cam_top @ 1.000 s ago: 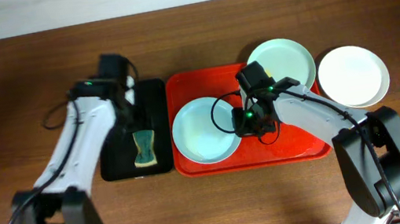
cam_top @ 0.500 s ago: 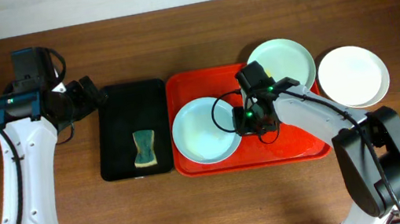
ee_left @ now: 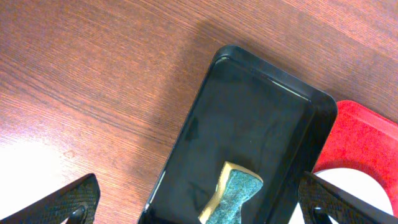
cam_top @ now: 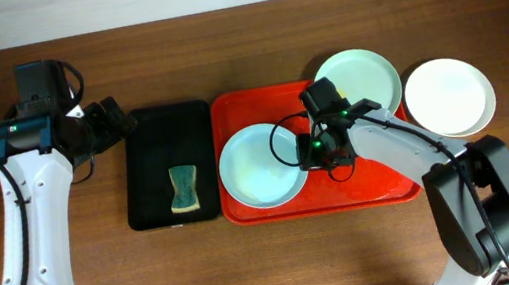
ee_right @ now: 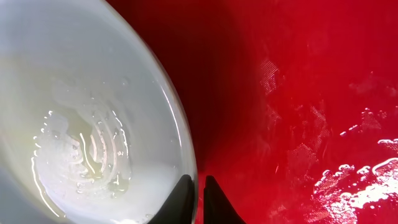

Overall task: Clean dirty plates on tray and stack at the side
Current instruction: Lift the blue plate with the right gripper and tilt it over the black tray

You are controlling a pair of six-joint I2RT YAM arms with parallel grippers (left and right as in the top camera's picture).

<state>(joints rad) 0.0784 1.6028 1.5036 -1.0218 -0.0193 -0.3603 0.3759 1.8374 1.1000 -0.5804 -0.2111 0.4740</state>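
Observation:
A pale blue plate lies on the left half of the red tray. My right gripper is shut on its right rim. In the right wrist view the fingers pinch the rim of the plate, which shows wet, faintly yellow streaks. A pale green plate sits on the tray's far right corner. A white plate lies on the table right of the tray. My left gripper is open and empty, left of the black tray.
A green-and-yellow sponge lies in the narrow black tray, also in the left wrist view, between my spread fingers. The black tray stands against the red tray's left edge.
My left arm has swung from above the black tray to the far left and then stopped. The sponge stays in the black tray. The right gripper has not moved.

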